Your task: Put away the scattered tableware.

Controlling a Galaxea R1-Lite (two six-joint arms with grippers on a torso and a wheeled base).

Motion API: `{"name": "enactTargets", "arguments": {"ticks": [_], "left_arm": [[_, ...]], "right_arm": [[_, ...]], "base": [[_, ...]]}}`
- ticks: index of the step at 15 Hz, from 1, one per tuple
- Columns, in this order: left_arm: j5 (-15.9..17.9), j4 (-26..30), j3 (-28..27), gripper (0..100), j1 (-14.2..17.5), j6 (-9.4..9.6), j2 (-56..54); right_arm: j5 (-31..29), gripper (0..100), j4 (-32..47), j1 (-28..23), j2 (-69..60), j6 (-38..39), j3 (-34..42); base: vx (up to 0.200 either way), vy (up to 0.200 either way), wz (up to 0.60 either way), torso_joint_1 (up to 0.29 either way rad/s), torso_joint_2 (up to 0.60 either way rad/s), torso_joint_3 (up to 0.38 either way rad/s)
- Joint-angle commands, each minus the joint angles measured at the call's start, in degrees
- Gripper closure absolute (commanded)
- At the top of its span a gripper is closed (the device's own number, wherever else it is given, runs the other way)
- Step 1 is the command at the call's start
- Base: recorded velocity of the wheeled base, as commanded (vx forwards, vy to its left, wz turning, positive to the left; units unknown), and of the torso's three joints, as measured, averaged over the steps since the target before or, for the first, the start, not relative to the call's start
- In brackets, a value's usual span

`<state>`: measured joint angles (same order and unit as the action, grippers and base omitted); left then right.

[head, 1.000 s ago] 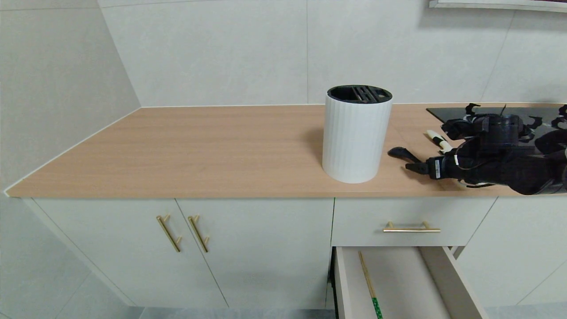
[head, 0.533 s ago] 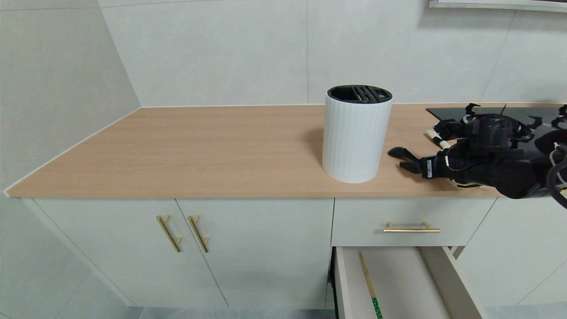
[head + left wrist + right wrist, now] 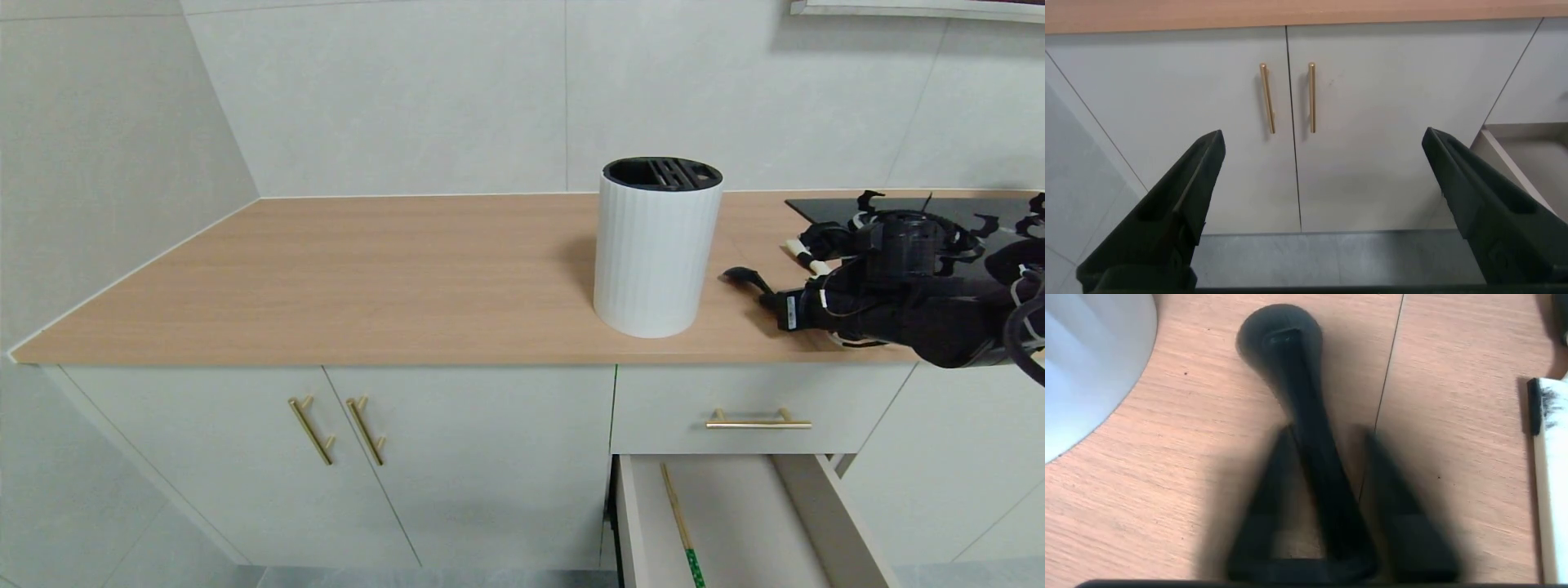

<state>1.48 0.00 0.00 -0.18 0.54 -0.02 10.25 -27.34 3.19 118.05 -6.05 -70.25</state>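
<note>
The open drawer below the counter's front edge holds a green-tipped chopstick. The white ribbed holder stands near that edge; just beside it lies a black handle, the right gripper's fingers closing on it. The left gripper gapes.

Soft, even light; the white holder casts a faint shadow toward nine o'clock on the worktop; head-view edges bow.

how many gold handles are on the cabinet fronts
3. Left door handle and right door handle, side by side on the cupboard doors; drawer handle on the shut drawer. The open drawer's handle may be hidden.
</note>
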Motion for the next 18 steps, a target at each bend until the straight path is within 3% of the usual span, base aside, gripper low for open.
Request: {"name": "enactTargets", "arguments": {"ticks": [1, 7, 10, 15, 18], "left_arm": [[0.02, 0.00, 0.00, 0, 0.01, -0.01, 0.02], [0.02, 0.00, 0.00, 0, 0.01, -0.01, 0.02], [0.02, 0.00, 0.00, 0, 0.01, -0.01, 0.02], [0.02, 0.00, 0.00, 0, 0.01, -0.01, 0.02], [0.02, 0.00, 0.00, 0, 0.01, -0.01, 0.02]], "right_arm": [[0.03, 100, 0.10, 0.15, -0.19, -0.02, 0.21], [-0.32, 100, 1.50, 0.41, -3.18, 0.33, 0.29], [-3.75, 100, 9.06, 1.55, -7.93, 0.95, -0.23], [-20.71, 100, 31.30, 9.55, -22.96, 14.57, 2.58], [-24.93, 100, 33.41, 15.44, -33.68, 18.79, 12.42]], "base": [[0.000, 0.000, 0.00, 0.000, 0.00, 0.000], [0.000, 0.000, 0.00, 0.000, 0.00, 0.000], [0.000, 0.000, 0.00, 0.000, 0.00, 0.000], [0.000, 0.000, 0.00, 0.000, 0.00, 0.000], [0.000, 0.000, 0.00, 0.000, 0.00, 0.000]]}}
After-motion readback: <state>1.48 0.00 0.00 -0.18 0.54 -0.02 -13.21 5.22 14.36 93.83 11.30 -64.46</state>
